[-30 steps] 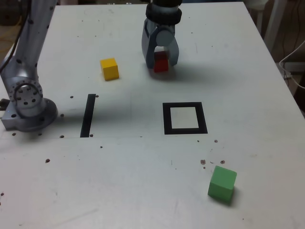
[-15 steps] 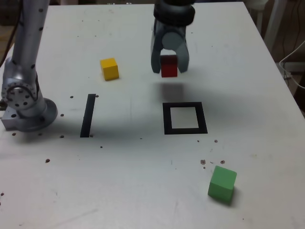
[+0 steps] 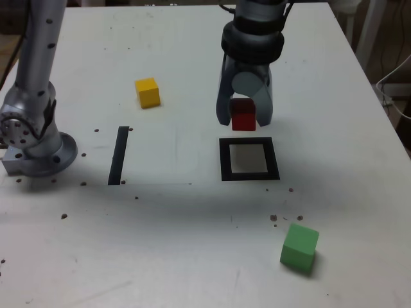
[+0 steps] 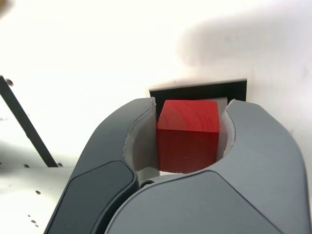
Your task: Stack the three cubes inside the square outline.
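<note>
1. Your exterior view covers the whole white counter (image 3: 192,244): the yellow cube (image 3: 148,92) sits alone toward that view's left, well apart from everything else, and the green cube (image 3: 299,248) rests near the front, toward that view's right, tilted at an angle to the counter's edges.
2. The same view shows the straight black tape strip (image 3: 118,154) near the arm's base (image 3: 35,144), and the square outline (image 3: 248,159) at the centre with its white interior bare.
3. Your wrist view shows only a bit of the yellow cube, at its top left corner, and none of the green cube. What it gives you instead is the grip up close: the red cube (image 4: 187,135) is clamped between the two grey fingers (image 4: 131,146), one on each side face, its top face clear.
4. In the wrist view part of the outline's black frame appears just beyond the red cube, and the tape strip runs off to one side.
5. In the exterior view the gripper (image 3: 243,119) points straight down from the wrist, fingers closed on the red cube, which hangs clear of the counter just behind the outline's far edge.
</note>
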Action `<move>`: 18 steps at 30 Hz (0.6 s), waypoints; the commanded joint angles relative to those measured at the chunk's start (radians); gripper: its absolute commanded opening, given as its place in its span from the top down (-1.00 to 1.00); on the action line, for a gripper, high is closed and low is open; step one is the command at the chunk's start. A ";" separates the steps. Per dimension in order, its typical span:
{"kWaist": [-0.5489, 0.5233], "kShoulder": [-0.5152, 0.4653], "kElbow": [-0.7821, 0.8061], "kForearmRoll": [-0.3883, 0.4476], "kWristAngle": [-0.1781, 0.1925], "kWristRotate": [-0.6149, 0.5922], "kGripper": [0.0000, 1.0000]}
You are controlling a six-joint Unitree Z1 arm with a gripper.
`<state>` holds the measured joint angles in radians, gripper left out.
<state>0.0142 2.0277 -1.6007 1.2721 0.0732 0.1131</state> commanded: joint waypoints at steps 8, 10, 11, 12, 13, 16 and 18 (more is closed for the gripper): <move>-0.041 0.036 0.002 -0.022 -0.024 -0.059 0.23; -0.043 0.050 -0.002 -0.023 -0.027 -0.067 0.23; -0.043 0.057 -0.005 -0.022 -0.029 -0.070 0.23; -0.044 0.065 -0.008 -0.021 -0.032 -0.074 0.23; -0.045 0.072 -0.011 -0.019 -0.034 -0.080 0.23; -0.051 0.087 -0.017 -0.017 -0.042 -0.106 0.23; -0.060 0.093 -0.021 -0.019 -0.049 -0.132 0.23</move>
<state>-0.0400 2.1152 -1.6158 1.2534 0.0283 -0.0094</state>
